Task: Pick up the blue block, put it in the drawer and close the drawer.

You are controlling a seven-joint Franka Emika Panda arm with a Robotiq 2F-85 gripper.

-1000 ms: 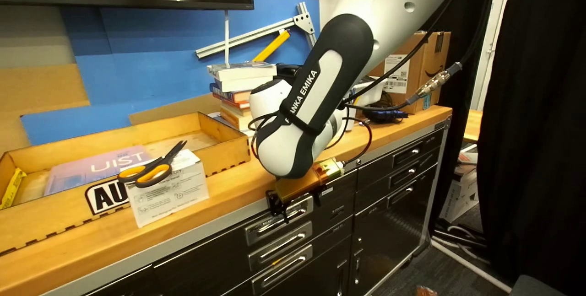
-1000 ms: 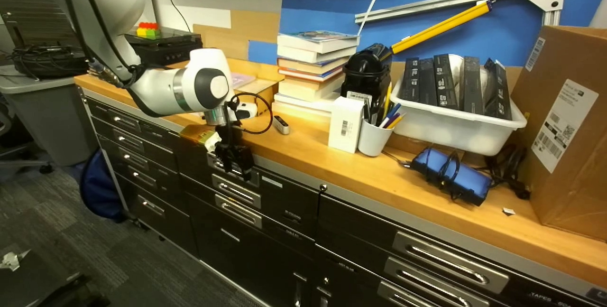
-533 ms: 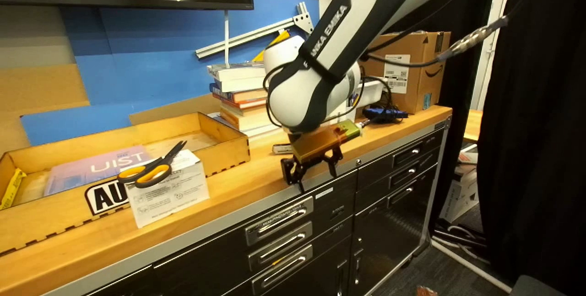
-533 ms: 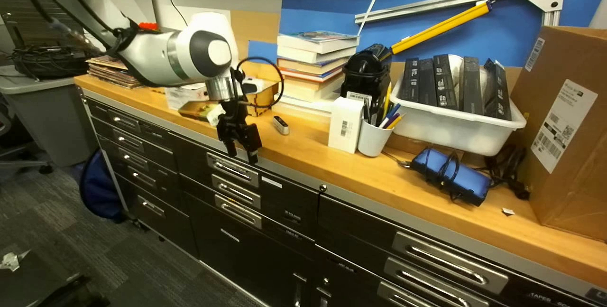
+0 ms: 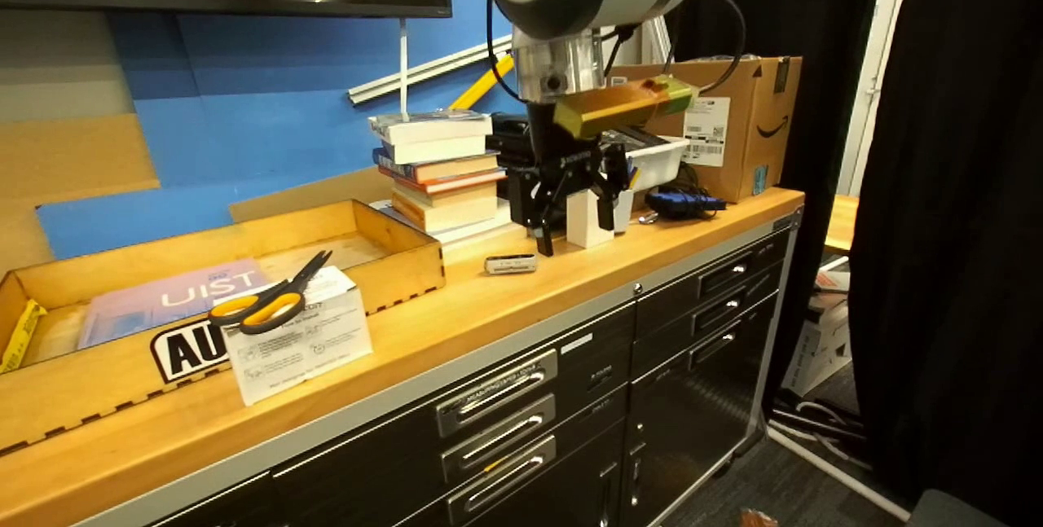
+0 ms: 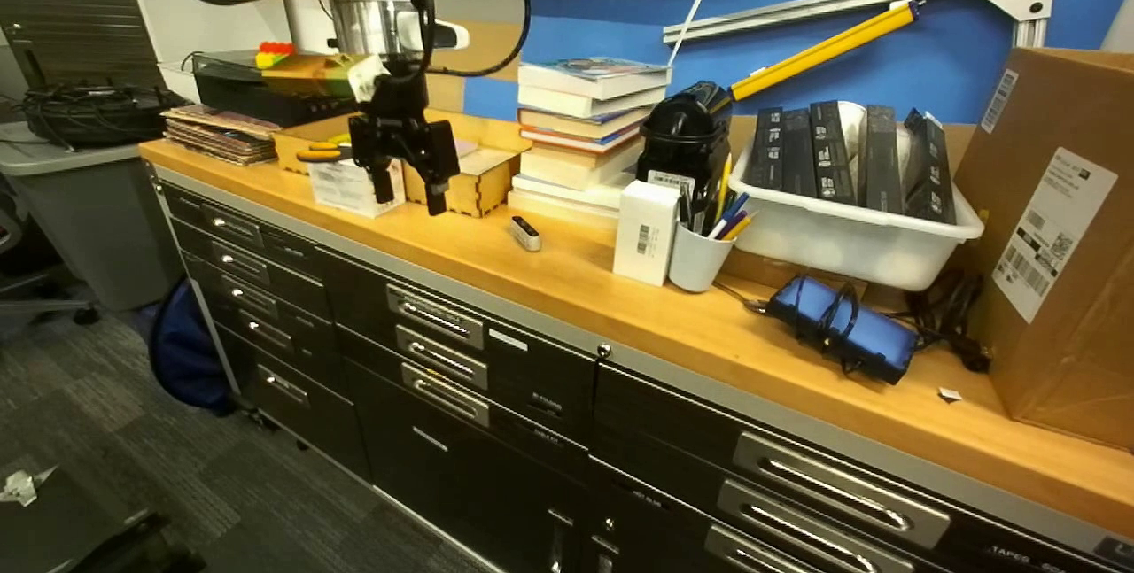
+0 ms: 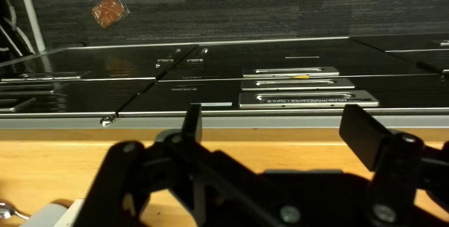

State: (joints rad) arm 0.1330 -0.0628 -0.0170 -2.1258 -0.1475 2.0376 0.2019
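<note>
The top drawer is seen closed in both exterior views, its glossy black front set just under the edge of the tabletop and flush with the lower drawers. It is fitted with 2 silvery handle plates, on the upper of which "MEASURING TAPES / TOOLS" is read upside down in the wrist view. Beside the upper plate, 1 pale label strip is fixed. Which drawer is the task's own cannot be told.

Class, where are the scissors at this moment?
In an exterior view, the scissors rest left of centre, atop the white box, in front of the wooden tray.
</note>
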